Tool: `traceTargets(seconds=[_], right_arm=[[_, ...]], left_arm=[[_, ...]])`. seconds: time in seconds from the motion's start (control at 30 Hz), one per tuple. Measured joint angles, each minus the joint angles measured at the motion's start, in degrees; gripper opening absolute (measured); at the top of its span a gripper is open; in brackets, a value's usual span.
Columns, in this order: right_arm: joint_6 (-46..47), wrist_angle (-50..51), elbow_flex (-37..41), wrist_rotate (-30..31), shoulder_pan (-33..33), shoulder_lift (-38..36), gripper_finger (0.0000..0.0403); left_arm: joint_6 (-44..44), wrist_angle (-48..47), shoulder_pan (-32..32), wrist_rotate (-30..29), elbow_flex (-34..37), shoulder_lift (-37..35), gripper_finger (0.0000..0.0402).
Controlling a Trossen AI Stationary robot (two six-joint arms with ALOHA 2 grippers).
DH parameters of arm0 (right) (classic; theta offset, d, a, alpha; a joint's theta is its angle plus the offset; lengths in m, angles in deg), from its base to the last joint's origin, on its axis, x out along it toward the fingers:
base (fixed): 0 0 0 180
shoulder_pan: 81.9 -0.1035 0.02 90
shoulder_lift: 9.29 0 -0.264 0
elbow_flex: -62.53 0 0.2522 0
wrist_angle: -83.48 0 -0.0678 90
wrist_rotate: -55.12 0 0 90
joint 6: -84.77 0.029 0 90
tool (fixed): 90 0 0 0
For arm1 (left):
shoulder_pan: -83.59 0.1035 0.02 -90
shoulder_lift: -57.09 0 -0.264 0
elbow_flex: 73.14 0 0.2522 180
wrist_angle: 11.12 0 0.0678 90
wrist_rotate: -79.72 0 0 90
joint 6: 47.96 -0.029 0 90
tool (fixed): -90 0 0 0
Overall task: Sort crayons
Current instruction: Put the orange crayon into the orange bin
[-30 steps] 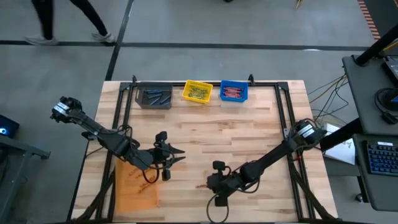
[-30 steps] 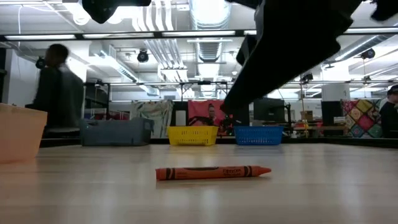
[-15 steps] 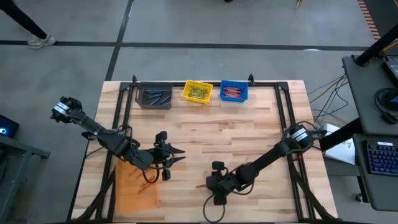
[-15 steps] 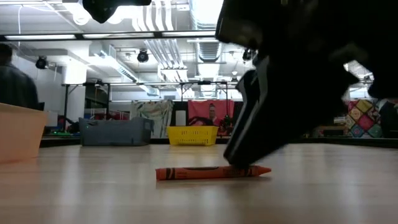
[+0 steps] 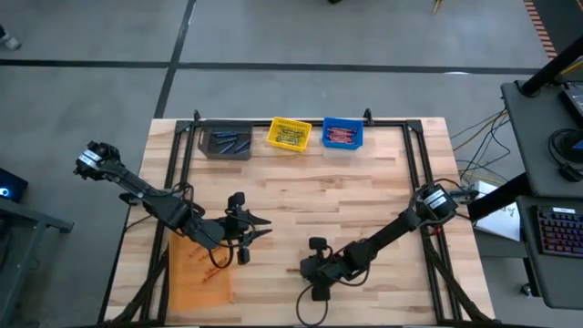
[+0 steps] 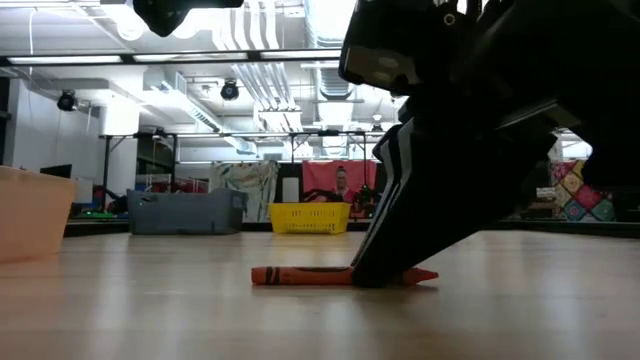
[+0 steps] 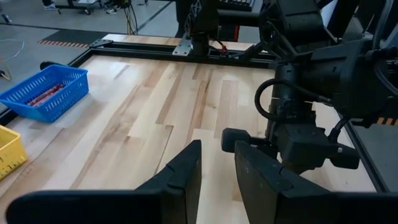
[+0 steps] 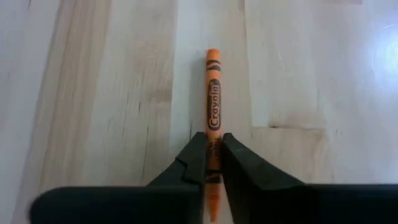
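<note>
Right wrist view: crayon (image 8: 213, 118) between right hand (image 8: 212, 163) fingers.

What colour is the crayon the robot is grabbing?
Orange, with a black label. The crayon shows best in the right wrist view, pinched in the right gripper.

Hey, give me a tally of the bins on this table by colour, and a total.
Grey bin: 1
Yellow bin: 1
Blue bin: 1
Orange bin: 1
Total: 4
</note>
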Motion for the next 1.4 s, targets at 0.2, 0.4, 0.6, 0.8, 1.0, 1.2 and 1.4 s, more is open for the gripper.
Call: traceTargets(seconds=[0.2,0.4,0.6,0.8,1.0,1.2,1.4], right_arm=[[-0.3,-0.3,0.1,0.2,0.0,-0.2,0.0013],[-1.5,-0.2,0.4,3.4,-0.3,-2.2,0.0012],[-5.7,-5.6,0.7,7.9,-1.2,-5.8,0.001],[-15.0,-17.6,0.7,8.1,-1.4,-8.2,0.0009],[-23.5,-29.1,0.7,7.1,-1.6,-9.0,0.0009],[-26.2,-34.4,0.7,7.1,-1.6,-9.4,0.001],[-25.6,-37.4,0.3,7.1,-1.3,-9.6,0.001]], left_arm=[[0.0,0.4,-0.1,0.0,0.0,0.0,0.0079],[-3.2,12.8,-1.5,0.0,4.8,0.0,0.0079],[-7.1,29.7,-3.2,0.8,13.1,0.0,0.0079],[-11.3,39.2,-3.5,5.7,17.9,0.0,0.0081],[-13.6,40.4,-3.5,9.3,18.5,0.2,0.0112],[-16.4,40.4,-3.6,19.9,18.8,0.3,0.016],[-16.2,40.9,-3.6,22.8,18.9,0.3,0.0176]])
